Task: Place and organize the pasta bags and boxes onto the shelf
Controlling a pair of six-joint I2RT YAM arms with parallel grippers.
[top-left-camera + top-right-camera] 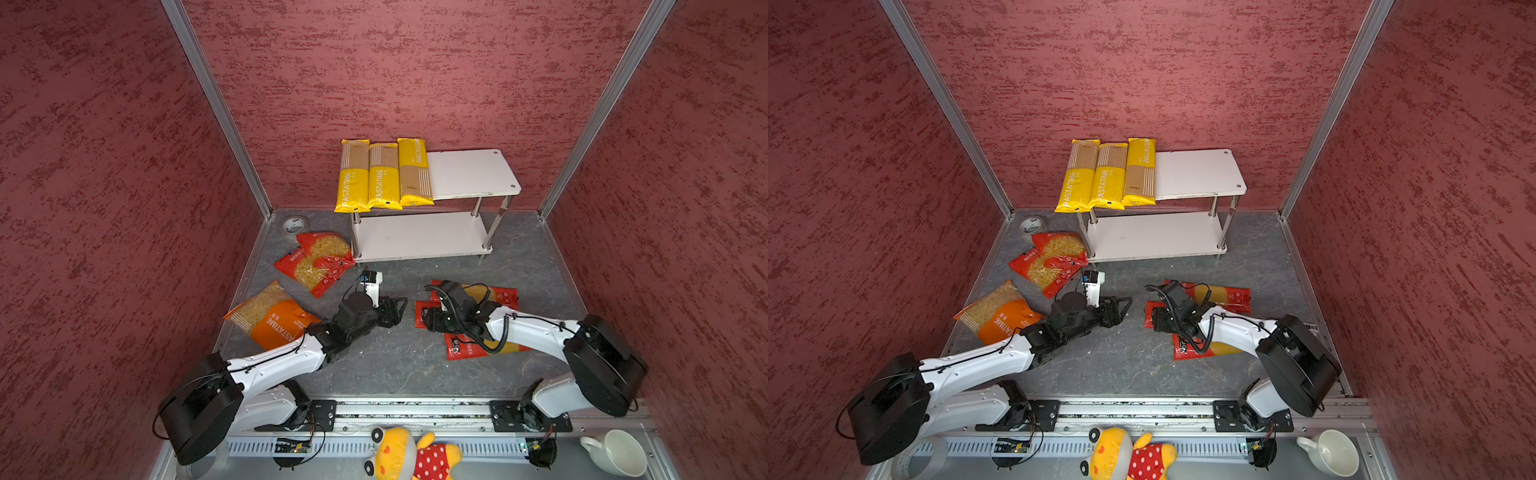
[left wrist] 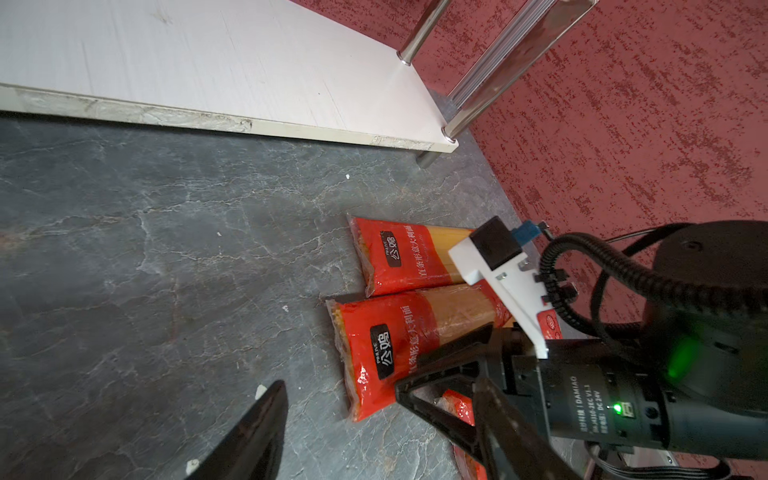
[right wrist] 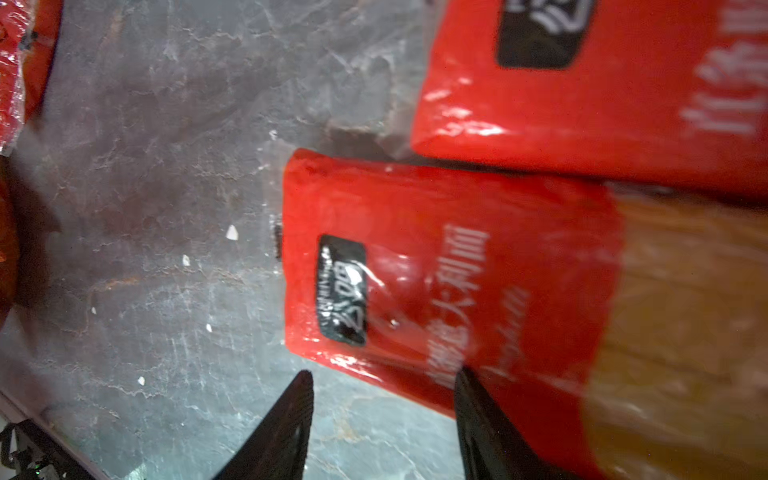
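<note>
Three yellow spaghetti packs (image 1: pixel 384 178) lie side by side on the left half of the shelf's top board (image 1: pixel 469 172); its lower board (image 1: pixel 419 237) is bare. Two red short-pasta bags (image 1: pixel 316 259) and an orange bag (image 1: pixel 274 318) lie on the floor at the left. Red spaghetti packs (image 1: pixel 498 296) (image 2: pixel 395 257) lie at the right, partly under the right arm. My right gripper (image 1: pixel 424 320) (image 3: pixel 382 382) is open low at the end of one red pack (image 3: pixel 436 282), one finger over its edge. My left gripper (image 1: pixel 404 307) (image 2: pixel 378 386) faces it, open and empty.
A tape roll (image 1: pixel 294 226) sits in the back left corner of the grey floor. Red walls close in three sides. A plush toy (image 1: pixel 409 455) and a white cup (image 1: pixel 619 453) lie in front of the arms' rail.
</note>
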